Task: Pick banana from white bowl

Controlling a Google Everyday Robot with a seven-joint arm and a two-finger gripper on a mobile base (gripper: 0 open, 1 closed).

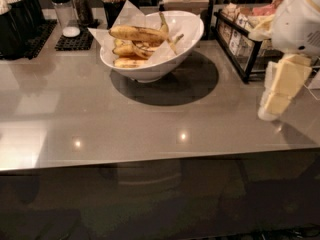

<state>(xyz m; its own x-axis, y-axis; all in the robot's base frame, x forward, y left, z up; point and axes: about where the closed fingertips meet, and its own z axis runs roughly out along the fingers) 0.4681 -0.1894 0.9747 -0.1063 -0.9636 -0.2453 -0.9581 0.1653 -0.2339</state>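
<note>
- Glossy grey counter point(150, 119), two light spots reflected near its front edge.
- White bowl point(192, 34), far centre, paper-lined; the banana point(137, 33) lies topmost inside, across shorter bananas.
- Gripper point(274, 104), right edge, above the counter, well apart from the bowl; it is open and empty.
- Black wire rack point(239, 44), far right; shakers point(70, 6), far left.

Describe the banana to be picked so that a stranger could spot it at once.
On the grey counter, well to the left of the gripper at the right edge, find the paper-lined white bowl beside the wire basket. The banana lies on top of the pile in it. It is the longest and thickest, yellow with brown speckles, while the shorter bananas sit beneath it.
</note>
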